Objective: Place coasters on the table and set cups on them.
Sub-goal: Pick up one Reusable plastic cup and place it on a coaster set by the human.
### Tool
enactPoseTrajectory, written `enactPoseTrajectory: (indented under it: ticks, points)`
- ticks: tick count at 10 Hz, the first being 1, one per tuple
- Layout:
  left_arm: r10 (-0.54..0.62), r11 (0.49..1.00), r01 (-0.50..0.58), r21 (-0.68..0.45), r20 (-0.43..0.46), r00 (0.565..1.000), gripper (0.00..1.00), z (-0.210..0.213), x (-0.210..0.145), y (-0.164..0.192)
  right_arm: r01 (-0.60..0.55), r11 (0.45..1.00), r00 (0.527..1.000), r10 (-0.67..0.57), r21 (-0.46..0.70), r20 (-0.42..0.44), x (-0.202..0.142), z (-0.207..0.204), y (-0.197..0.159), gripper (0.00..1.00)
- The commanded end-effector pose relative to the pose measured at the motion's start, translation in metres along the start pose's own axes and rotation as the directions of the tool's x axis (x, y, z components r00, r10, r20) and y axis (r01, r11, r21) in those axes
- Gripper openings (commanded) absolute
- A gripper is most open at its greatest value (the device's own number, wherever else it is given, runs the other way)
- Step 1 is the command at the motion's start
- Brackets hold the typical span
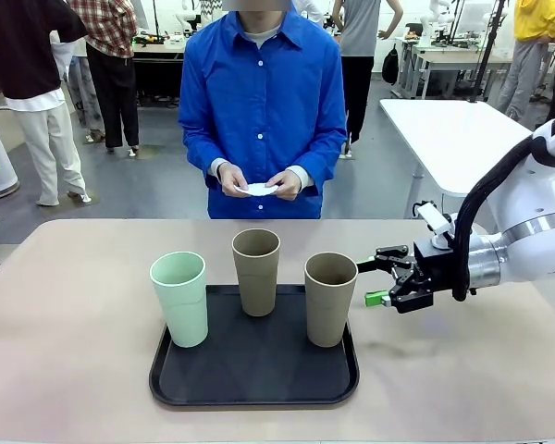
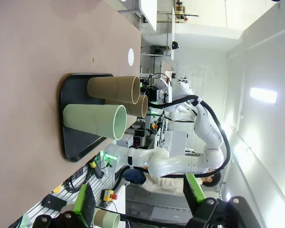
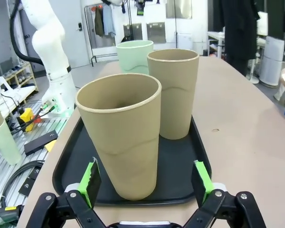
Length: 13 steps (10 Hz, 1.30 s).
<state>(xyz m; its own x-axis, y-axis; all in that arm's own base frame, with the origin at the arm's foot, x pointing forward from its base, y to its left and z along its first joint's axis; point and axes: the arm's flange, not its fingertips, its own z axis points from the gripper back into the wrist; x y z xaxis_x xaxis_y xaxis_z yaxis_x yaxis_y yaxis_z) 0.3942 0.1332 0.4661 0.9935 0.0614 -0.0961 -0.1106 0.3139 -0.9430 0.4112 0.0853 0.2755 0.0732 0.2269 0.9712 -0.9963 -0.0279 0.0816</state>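
Three cups stand upright on a black tray (image 1: 259, 388): a mint green cup (image 1: 179, 296) at the left, a taupe cup (image 1: 257, 270) at the back middle and a second taupe cup (image 1: 330, 298) at the right. My right gripper (image 1: 374, 283) is open, level with the right taupe cup, its tips just beside that cup's wall. From the right wrist, that cup (image 3: 121, 137) rises close ahead between the spread green pads (image 3: 90, 178). The person at the far side holds white coasters (image 1: 257, 190) in both hands. My left gripper (image 2: 137, 199) is open and holds nothing, well off from the cups (image 2: 95, 121).
The beige table (image 1: 74, 277) has bare room left, right and behind the tray. A white table (image 1: 462, 129) stands at the back right. My left arm (image 3: 52, 52) shows beyond the tray's far end. Other people stand farther off.
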Motion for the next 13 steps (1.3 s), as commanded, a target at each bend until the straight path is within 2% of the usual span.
enactPoseTrajectory:
  ticks: [1, 6, 13]
  points:
    - [-0.009, 1.000, 0.009, -0.006, -0.002, 1.000, 1.00, 0.003, 0.000, -0.001, 0.002, 1.000, 1.000, -0.002, 0.005, 0.030, -0.006, -0.008, 0.001, 1.00]
    - [-0.009, 1.000, 0.009, -0.006, -0.002, 1.000, 1.00, 0.003, 0.000, -0.001, -0.004, 0.999, 1.000, 0.005, 0.048, -0.012, -0.019, -0.031, 0.002, 1.00]
    - [-0.009, 1.000, 0.009, -0.006, -0.002, 1.000, 1.00, 0.003, 0.000, -0.001, -0.011, 0.996, 1.000, 0.011, 0.087, -0.005, -0.023, -0.045, -0.007, 1.00]
